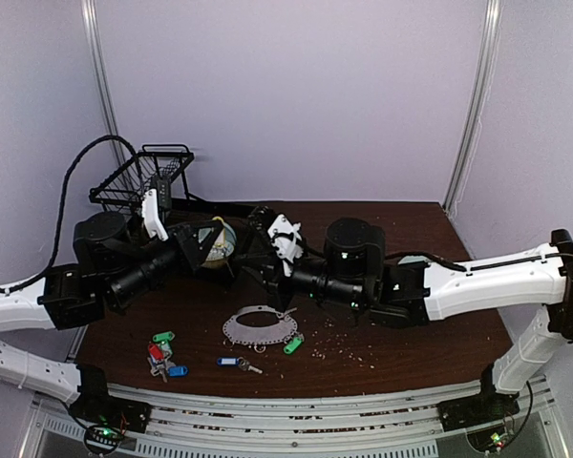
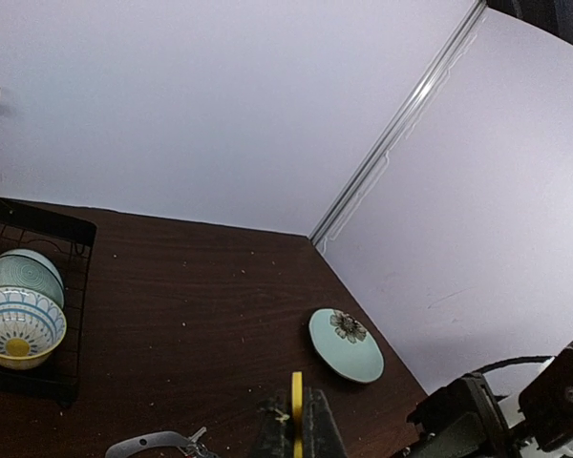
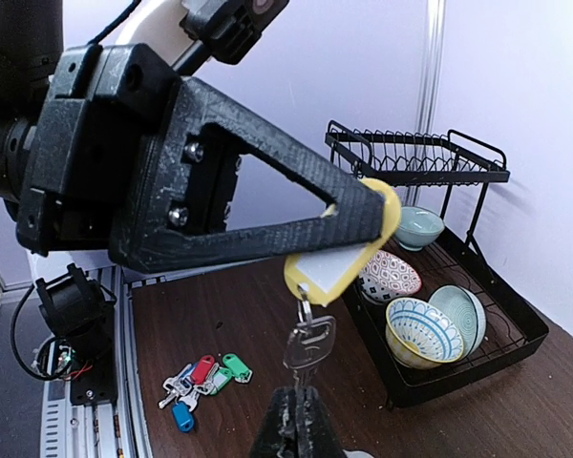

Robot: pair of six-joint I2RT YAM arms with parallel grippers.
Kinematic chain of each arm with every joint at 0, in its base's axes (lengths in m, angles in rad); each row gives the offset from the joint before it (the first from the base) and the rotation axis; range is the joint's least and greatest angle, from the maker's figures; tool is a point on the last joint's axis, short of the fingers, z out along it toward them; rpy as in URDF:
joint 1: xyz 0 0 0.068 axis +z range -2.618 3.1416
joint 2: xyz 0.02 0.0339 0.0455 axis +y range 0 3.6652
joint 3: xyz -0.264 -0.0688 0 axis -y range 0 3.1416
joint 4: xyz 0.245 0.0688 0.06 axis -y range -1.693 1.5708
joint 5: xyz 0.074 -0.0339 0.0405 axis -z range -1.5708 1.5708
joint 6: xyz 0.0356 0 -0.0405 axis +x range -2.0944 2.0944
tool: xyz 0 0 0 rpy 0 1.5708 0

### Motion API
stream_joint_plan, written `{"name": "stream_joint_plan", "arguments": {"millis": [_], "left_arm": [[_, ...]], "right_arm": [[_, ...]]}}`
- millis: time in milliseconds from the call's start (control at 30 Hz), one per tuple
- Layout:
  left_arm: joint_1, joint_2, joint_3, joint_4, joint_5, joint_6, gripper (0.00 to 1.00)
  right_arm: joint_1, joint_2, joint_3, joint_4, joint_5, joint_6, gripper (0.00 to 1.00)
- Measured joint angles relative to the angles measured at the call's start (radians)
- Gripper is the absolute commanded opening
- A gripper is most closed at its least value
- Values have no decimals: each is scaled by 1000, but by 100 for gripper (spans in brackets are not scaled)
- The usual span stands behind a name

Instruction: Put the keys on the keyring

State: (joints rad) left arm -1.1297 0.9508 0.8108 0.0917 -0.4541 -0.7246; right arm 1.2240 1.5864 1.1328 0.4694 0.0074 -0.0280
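Two grippers share one key: the left gripper is clamped on the yellow tag, so the key dangles blade-down. The right gripper, closed tight, appears to pinch the blade tip, probably to steady it for threading. The keyring lies flat at lower centre of the top view, beneath both arms. The other tagged keys lie at lower left and lower centre.

You face a dark wooden counter closed in by plain pale lilac walls, with metal strips running up the corners.
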Motion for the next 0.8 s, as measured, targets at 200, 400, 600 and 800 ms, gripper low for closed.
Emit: {"name": "stream_joint_plan", "arguments": {"millis": [200,400,600,800], "left_arm": [[0,-31,-12,2,-23,0,0],[0,-4,-12,4,-23,5,0],[0,9,-12,5,-23,13,0],[0,10,-12,13,-23,20,0]], "right_arm": [[-13,-47,-12,-11,-19,-11,26],[-14,-13,5,28,-20,-25,31],[-13,57,47,48,-20,-26,26],[-13,92,70,54,-18,-24,13]]}}
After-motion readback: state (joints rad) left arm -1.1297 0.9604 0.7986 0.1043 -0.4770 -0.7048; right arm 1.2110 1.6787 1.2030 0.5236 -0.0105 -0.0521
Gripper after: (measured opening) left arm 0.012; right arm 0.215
